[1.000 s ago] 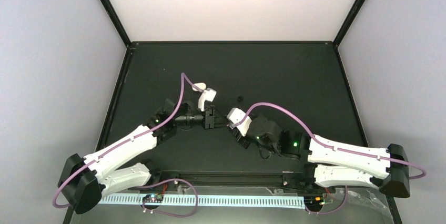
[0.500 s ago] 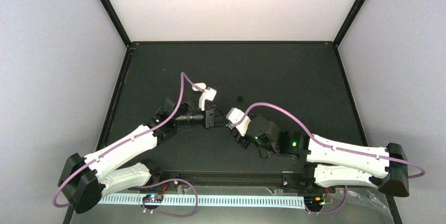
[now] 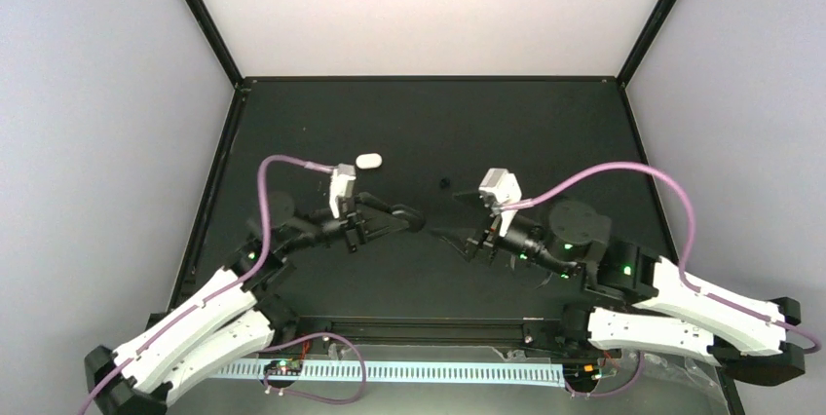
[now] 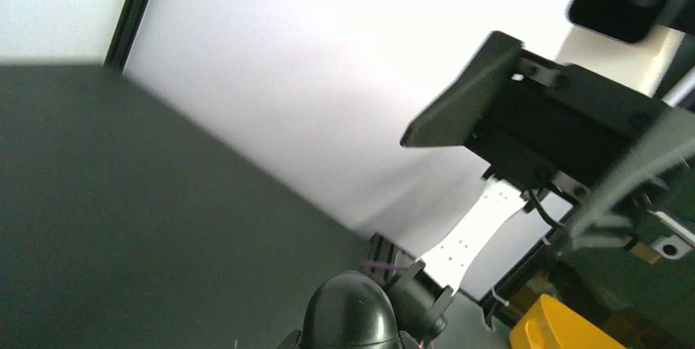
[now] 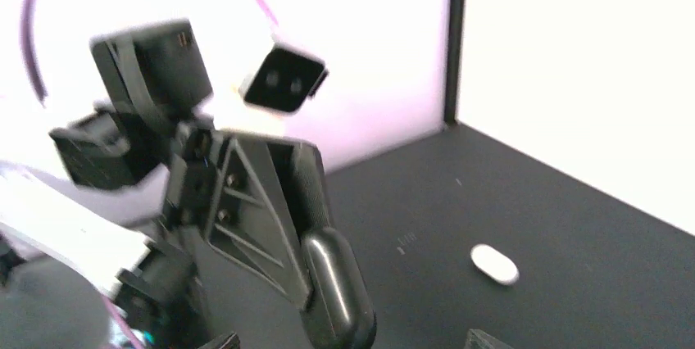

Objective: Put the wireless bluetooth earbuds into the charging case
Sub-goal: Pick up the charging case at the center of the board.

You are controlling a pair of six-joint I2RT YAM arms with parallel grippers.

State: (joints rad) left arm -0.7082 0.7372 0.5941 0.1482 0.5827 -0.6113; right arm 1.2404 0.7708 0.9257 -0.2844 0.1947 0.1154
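While one tiny dark earbud point(image 3: 444, 182), barely legible, lies on the black table point(image 3: 545, 132), the left gripper point(image 3: 399, 220) clamps a black charging case point(image 5: 332, 283), the right gripper point(image 3: 463, 230) stands spread, empty, its tips cut off in its wrist view.

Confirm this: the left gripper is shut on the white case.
Not right. The left gripper is shut on the black case, not the white one. The white case lies loose on the table. The right wrist view shows it.
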